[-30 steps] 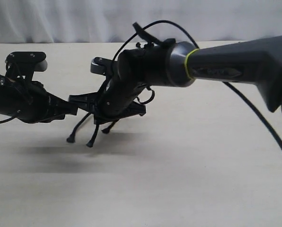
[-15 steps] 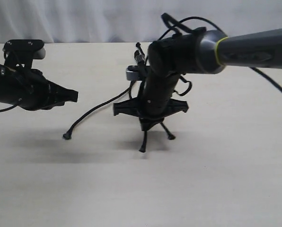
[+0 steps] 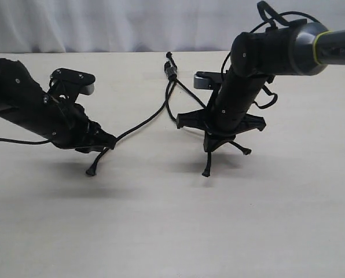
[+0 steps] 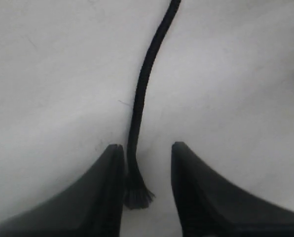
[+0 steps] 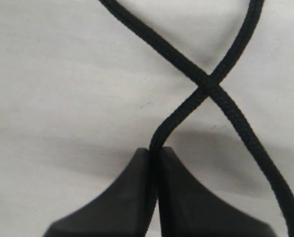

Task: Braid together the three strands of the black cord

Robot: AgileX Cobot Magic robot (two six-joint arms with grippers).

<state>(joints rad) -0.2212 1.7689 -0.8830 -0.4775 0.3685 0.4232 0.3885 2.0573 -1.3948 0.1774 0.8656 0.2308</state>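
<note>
The black cord has its bound head (image 3: 171, 72) at the far middle of the table, and the three strands spread from it. The left strand (image 3: 140, 123) runs down-left to a flared tip (image 3: 91, 171). My left gripper (image 3: 106, 144) is open around its end; the strand (image 4: 143, 84) lies against one finger, with the flared tip (image 4: 137, 196) between the jaws (image 4: 147, 153). My right gripper (image 3: 210, 143) is shut on a second strand (image 5: 179, 112), which crosses the third strand (image 5: 236, 118). Their tips (image 3: 206, 172) (image 3: 246, 152) hang below the right gripper.
The pale wooden table (image 3: 172, 231) ends at a white curtain (image 3: 132, 23) behind. Glossy robot cables loop over the right arm (image 3: 276, 17), and another (image 3: 10, 141) trails off the left arm.
The right arm has swung to the right, carrying two strands with it. The left arm has moved right and lower, and its jaws now stand around the left strand's end.
</note>
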